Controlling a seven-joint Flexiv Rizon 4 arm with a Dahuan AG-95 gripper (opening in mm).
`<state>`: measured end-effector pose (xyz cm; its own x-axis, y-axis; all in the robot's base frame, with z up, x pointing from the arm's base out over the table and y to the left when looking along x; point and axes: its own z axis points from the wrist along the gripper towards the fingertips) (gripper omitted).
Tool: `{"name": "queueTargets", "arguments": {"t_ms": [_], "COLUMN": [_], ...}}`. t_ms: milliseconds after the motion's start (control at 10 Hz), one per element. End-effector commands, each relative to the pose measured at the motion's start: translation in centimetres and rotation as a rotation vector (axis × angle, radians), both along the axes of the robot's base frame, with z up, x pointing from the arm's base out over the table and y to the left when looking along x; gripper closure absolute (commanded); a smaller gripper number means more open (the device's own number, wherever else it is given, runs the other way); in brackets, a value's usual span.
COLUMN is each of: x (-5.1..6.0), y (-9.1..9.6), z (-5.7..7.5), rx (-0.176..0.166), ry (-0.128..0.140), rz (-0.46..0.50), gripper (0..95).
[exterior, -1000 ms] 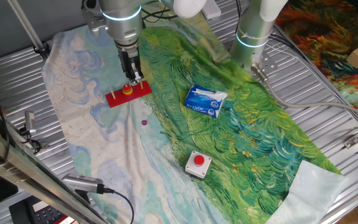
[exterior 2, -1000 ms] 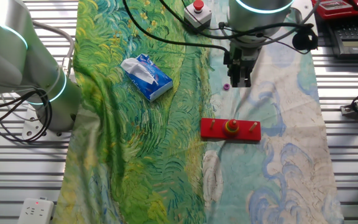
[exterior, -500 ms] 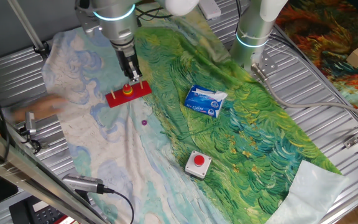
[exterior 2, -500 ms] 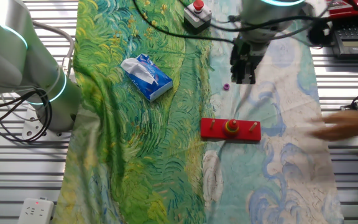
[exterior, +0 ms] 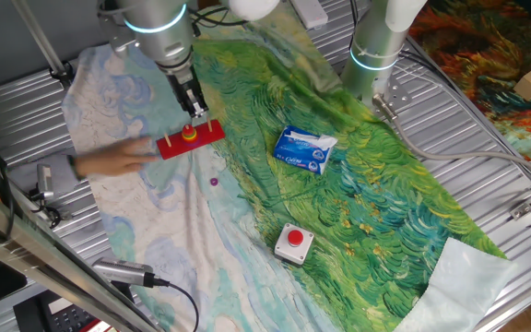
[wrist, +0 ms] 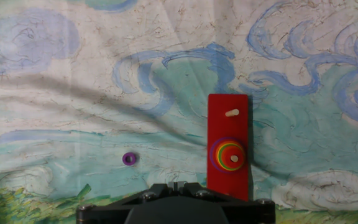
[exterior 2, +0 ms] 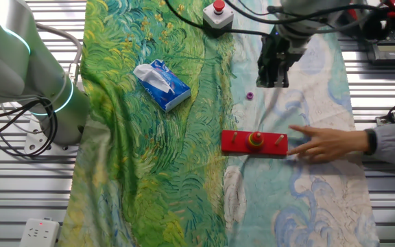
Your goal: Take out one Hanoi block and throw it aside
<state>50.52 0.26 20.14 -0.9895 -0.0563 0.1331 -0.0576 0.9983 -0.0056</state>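
Right, my end effector [exterior 2: 274, 77] hangs above the cloth, holding nothing, though I cannot tell how wide the fingers stand. The Hanoi block [wrist: 232, 160] tops the ringed stack on the middle peg of the red base board [wrist: 228, 124]. A person's hand [exterior 2: 324, 145] touches that board's end; descending now, I judge, risks striking it or missing if the board shifts.

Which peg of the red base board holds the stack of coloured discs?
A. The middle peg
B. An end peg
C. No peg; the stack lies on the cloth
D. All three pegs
A: in the other fixed view the stack of discs sits on the middle peg of the red base board, with a bare peg on either side.
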Motion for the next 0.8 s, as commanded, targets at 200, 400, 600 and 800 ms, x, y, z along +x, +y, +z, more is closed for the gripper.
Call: {"name": "queueTargets", "arguments": {"t_ms": [200, 400, 600, 800], "x": [-0.18, -0.11, 0.00, 0.06], "y": [-0.03, 0.03, 0.14, 0.21], "z": [-0.04, -0.07, -0.11, -0.15], "rx": [-0.007, -0.015, -0.018, -0.021], "ry": [-0.007, -0.005, -0.005, -0.004], "rz": [0.013, 0.000, -0.007, -0.010], "gripper": [95.0, 95.0, 95.0, 95.0]}}
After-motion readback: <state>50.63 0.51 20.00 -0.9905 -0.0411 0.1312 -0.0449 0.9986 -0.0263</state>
